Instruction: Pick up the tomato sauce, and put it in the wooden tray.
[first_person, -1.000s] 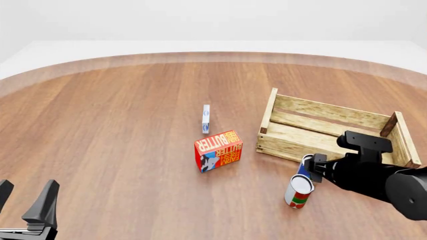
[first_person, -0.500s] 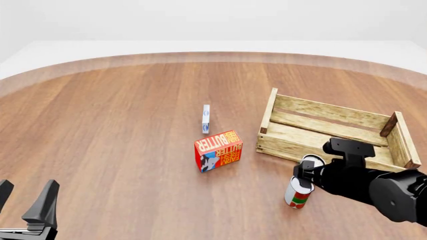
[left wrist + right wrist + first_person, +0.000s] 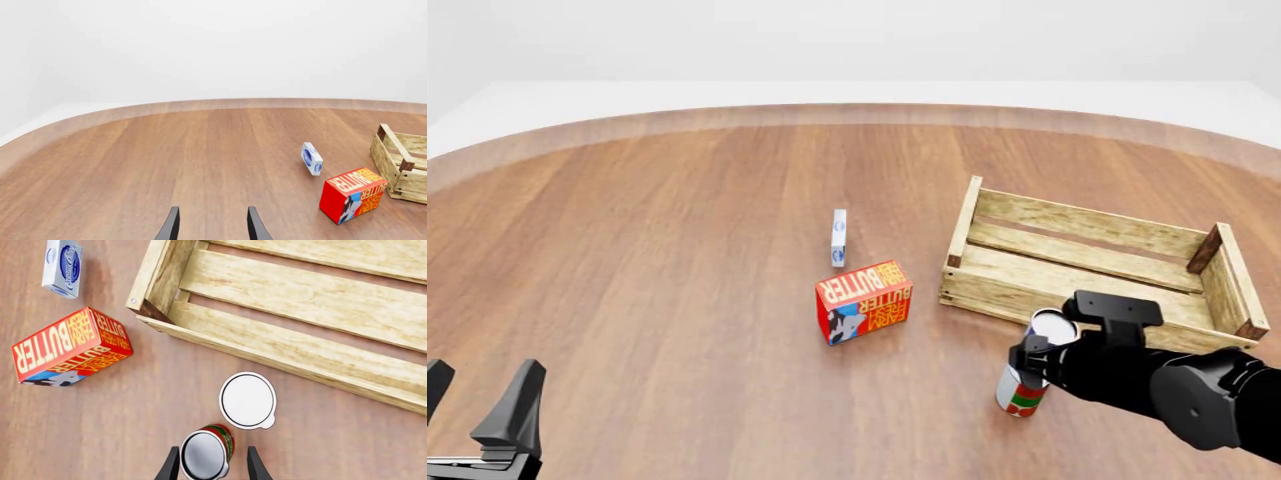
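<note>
Plain white backdrop, and a big round wooden desk (image 3: 667, 300) with a paler rim takes up pretty much everything. The wooden tray (image 3: 1094, 262) sits on the right half, open top, pale slats with darker corner posts, nothing inside that I can see. The tomato sauce (image 3: 1021, 388) is standing upright on the desk just in front of the tray's near wall, red, white and green label, silvery top. Right behind it, between it and the tray, there's a second can (image 3: 1049, 326) with a white top; in the front view most of it is hidden by the arm. The right tool (image 3: 207, 466) hangs right above the tomato sauce, with its fingers (image 3: 172, 465) spread to either side of the can's top, one on each side; can't really tell if they're touching it, looks like a small gap. Toward the middle of the desk there's a red butter box (image 3: 864, 301), and a bit farther back a small blue and white carton (image 3: 839, 238) standing on edge. The left tool (image 3: 481, 415) is way off at the near left corner, prongs apart, holding nothing, well away from all of it.
</note>
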`<state>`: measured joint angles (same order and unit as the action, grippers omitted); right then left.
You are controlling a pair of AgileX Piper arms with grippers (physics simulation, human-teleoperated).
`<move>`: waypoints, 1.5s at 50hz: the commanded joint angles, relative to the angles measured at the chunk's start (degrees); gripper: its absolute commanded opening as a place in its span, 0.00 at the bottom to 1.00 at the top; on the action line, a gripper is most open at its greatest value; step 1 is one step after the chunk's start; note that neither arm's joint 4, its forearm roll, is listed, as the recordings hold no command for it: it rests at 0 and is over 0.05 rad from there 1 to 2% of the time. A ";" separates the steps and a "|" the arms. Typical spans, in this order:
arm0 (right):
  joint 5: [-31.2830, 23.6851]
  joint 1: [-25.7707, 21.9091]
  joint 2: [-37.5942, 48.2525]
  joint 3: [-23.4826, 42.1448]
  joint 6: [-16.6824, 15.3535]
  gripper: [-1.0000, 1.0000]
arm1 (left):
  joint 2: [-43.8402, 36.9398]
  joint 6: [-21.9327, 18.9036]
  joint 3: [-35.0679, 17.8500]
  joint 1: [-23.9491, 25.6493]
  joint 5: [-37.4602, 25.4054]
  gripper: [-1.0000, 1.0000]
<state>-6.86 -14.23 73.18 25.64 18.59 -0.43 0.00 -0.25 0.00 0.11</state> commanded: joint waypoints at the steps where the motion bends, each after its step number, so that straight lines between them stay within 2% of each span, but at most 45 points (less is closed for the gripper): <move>1: 0.37 -0.63 1.10 0.02 0.29 1.00 | 0.00 0.00 0.00 0.00 0.00 1.00; 14: 1.64 -3.20 3.51 0.60 1.61 1.00 | 0.00 0.00 0.00 0.00 0.00 1.00; 23: 2.41 -2.10 3.64 -0.15 0.46 1.00 | 0.00 0.00 0.00 0.00 0.00 1.00; 48: 5.02 -5.19 8.15 0.11 3.04 1.00 | 0.00 0.00 0.00 0.00 0.00 1.00; 58: 5.33 -3.95 7.98 -0.57 2.80 1.00 | 0.00 0.00 0.00 0.00 0.00 1.00; 59: 4.99 -3.33 7.09 -0.75 1.94 0.00 | 0.00 0.00 0.00 0.00 0.00 1.00; 61: 4.24 -1.80 4.28 -1.49 0.78 0.00 | 0.00 0.00 0.00 0.00 0.00 1.00; 75: 3.83 -4.64 5.67 -0.13 2.94 0.00 | 0.00 0.00 0.00 0.00 0.00 1.00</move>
<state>-2.87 -18.01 78.89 25.10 20.12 -0.43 0.00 -0.25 0.00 0.11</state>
